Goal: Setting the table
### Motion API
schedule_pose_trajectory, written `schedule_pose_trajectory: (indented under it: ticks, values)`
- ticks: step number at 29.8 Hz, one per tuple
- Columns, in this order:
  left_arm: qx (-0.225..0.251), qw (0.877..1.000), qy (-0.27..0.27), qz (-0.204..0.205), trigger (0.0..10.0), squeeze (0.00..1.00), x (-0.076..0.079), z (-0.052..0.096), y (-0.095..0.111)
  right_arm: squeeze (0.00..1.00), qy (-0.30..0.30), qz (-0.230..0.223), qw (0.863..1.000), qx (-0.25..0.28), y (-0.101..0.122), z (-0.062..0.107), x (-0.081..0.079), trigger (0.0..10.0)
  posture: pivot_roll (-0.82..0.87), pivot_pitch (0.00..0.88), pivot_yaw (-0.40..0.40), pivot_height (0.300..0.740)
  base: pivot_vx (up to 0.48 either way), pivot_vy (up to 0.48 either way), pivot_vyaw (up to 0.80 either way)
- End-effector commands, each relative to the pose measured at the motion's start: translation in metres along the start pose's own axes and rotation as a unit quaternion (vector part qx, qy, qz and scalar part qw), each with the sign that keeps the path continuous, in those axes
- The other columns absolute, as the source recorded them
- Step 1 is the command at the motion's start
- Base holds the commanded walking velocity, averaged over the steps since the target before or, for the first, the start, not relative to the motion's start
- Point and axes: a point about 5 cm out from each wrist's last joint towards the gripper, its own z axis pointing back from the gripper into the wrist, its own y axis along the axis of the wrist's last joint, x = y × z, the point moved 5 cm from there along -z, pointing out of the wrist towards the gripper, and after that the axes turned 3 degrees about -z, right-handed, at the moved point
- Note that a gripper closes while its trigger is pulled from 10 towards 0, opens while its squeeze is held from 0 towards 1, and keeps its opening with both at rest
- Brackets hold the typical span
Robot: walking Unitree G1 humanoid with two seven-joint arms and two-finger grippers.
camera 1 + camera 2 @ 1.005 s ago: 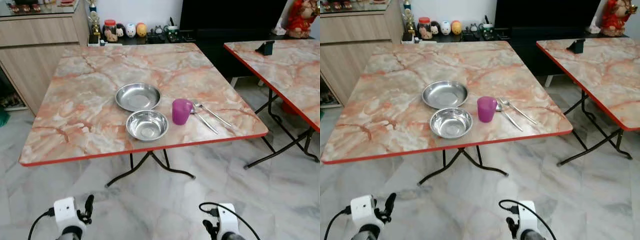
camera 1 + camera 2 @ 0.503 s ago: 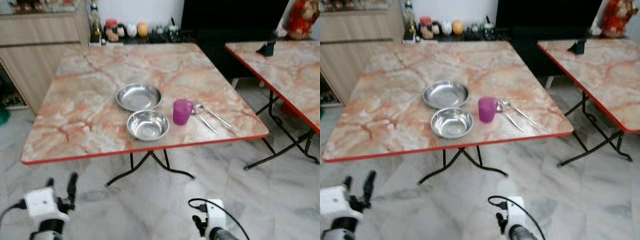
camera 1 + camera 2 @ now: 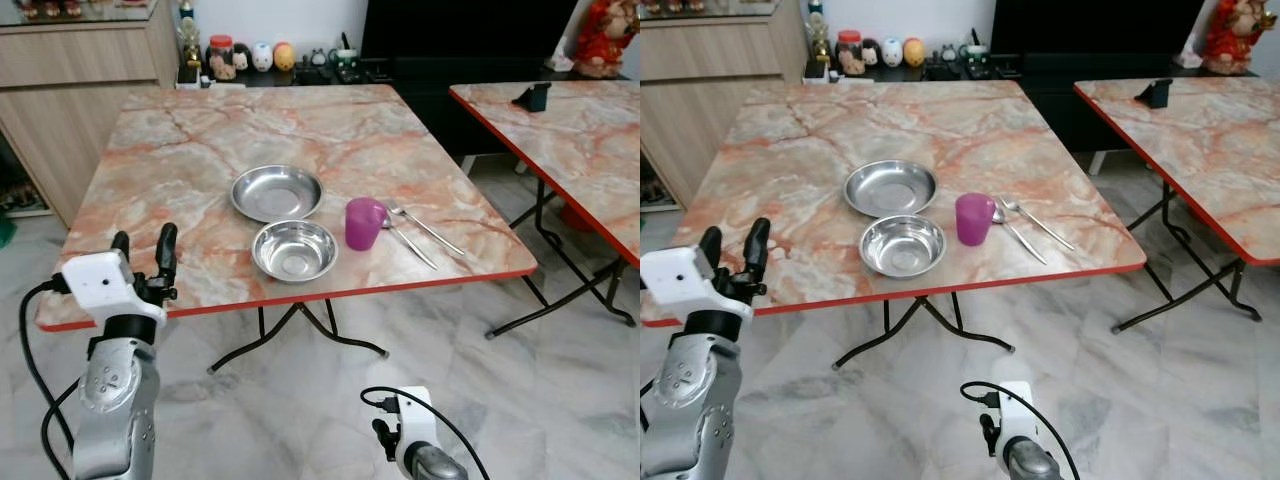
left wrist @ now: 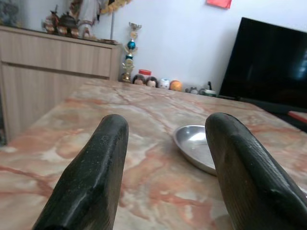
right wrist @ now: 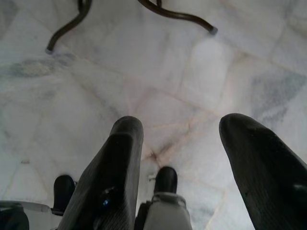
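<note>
my left end effector released, at table edge | right end effector released, idle | risk: reaching low probably knocks bowl into cup

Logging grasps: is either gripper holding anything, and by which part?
Nothing is held. The left gripper and right gripper both have open, empty fingers.

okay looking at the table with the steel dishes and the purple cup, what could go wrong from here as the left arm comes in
The raised left gripper, open and empty, sits at the red table edge and could bump it. The deep steel bowl lies near that edge, so a nudge might push it off. The purple plastic cup stands close beside the spoon and fork; reaching there may tip it.
</note>
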Motion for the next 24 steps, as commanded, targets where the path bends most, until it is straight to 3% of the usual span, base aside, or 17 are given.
schedule_pose_trajectory:
  ticks: [1,10,13,18,24]
  values:
    - [-0.010,1.000,0.003,0.006,10.0,0.00,0.001,-0.001,-0.003,0.00,-0.002,-0.003,1.000,0.003,0.001,0.000,0.000,10.0,0.01,0.000,-0.060,0.719,0.240,0.000,0.00]
    - [-0.012,1.000,0.010,0.012,10.0,0.00,-0.001,-0.001,0.002,0.00,0.000,0.022,1.000,-0.001,0.001,0.000,0.001,10.0,0.04,0.000,-0.070,0.719,0.187,0.000,0.00]
    - [-0.010,1.000,0.010,0.010,10.0,0.00,-0.001,-0.001,0.004,0.00,-0.005,0.004,1.000,0.009,0.005,0.000,0.006,10.0,0.04,0.000,-0.072,0.719,0.240,0.000,0.00]
    - [-0.013,1.000,0.012,0.012,10.0,0.00,-0.002,-0.002,0.003,0.00,-0.043,0.016,0.999,-0.004,-0.013,0.008,0.041,10.0,0.02,0.000,-0.069,0.719,0.240,0.000,0.00]
    - [-0.012,1.000,0.016,0.019,10.0,0.00,-0.002,-0.005,0.003,0.00,-0.049,0.013,0.999,-0.010,-0.018,0.010,0.049,10.0,0.00,0.000,-0.065,0.719,0.240,0.000,0.00]
